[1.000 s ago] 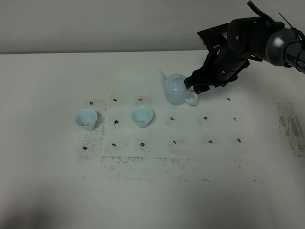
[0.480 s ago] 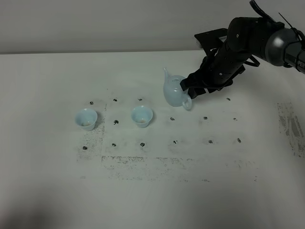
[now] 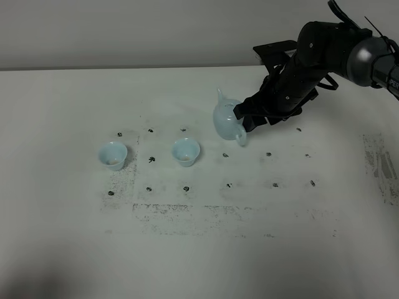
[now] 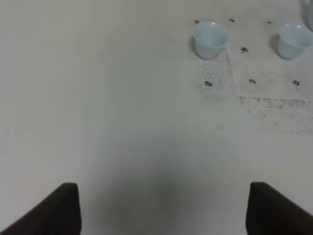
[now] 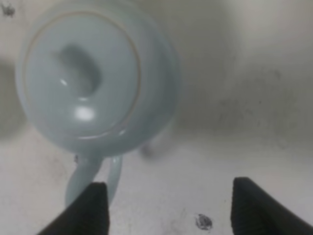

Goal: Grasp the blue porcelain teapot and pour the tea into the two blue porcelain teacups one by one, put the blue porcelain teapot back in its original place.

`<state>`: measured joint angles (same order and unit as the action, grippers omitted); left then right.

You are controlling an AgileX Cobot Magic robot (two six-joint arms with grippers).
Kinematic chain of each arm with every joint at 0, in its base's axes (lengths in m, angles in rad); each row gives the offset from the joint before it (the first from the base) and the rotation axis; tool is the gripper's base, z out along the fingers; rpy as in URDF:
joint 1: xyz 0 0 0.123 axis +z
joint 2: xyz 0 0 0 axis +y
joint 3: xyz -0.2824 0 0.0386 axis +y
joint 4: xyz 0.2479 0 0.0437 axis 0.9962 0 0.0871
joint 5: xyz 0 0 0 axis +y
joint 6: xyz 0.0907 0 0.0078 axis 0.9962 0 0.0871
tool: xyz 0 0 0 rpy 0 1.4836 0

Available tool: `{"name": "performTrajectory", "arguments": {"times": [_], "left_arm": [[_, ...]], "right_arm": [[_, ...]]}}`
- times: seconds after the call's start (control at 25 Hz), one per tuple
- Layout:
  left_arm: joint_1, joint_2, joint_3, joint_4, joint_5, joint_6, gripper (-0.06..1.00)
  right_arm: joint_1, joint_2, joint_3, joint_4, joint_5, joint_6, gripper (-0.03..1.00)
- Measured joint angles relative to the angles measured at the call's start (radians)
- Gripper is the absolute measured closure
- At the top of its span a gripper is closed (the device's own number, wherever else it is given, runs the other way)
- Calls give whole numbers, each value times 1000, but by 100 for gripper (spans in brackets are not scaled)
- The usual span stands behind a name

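Note:
The blue porcelain teapot (image 3: 225, 120) stands upright at the back of the table, spout toward the back and loop handle toward the front. My right gripper (image 3: 245, 116) is at its handle side. In the right wrist view the teapot (image 5: 93, 78) shows lid-on from above. My right gripper (image 5: 168, 198) has its jaws about half open, and one finger (image 5: 83, 210) touches the handle (image 5: 90, 174). The other finger is clear of the pot. The two blue porcelain teacups (image 3: 113, 155) (image 3: 186, 151) stand left of the pot. My left gripper (image 4: 164, 198) hangs open over bare table, with the cups (image 4: 211, 39) (image 4: 295, 40) beyond it.
The white table (image 3: 75, 237) carries a grid of small dark marks (image 3: 268, 154) and scuffed grey patches, one near the right edge (image 3: 380, 165). A pale wall runs along the table's back edge.
The teapot has turned while upright, its spout swinging toward the back and its handle toward the front, and it has shifted slightly left. My right gripper moved a little left with it, jaws unchanged.

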<state>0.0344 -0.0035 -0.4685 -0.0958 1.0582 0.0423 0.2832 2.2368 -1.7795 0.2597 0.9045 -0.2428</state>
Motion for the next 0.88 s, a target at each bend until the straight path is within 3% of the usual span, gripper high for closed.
{"name": "performTrajectory", "arguments": {"times": [0.32,0.48,0.6,0.76,0.88], "left_arm": [[0,0,0,0,0,0,28],[0,0,0,0,0,1,28],[0,0,0,0,0,1,28],[0,0,0,0,0,1,28],[0,0,0,0,0,1,28]], "right_arm": [[0,-19,-14,-39,16,-8,45],[0,-111,-61,-66,150,1,45],[0,-175,-72,-13,276,22,45],[38,-172,-72,19,309,99,45],[101,-144,-72,-62,311,158,47]]}}
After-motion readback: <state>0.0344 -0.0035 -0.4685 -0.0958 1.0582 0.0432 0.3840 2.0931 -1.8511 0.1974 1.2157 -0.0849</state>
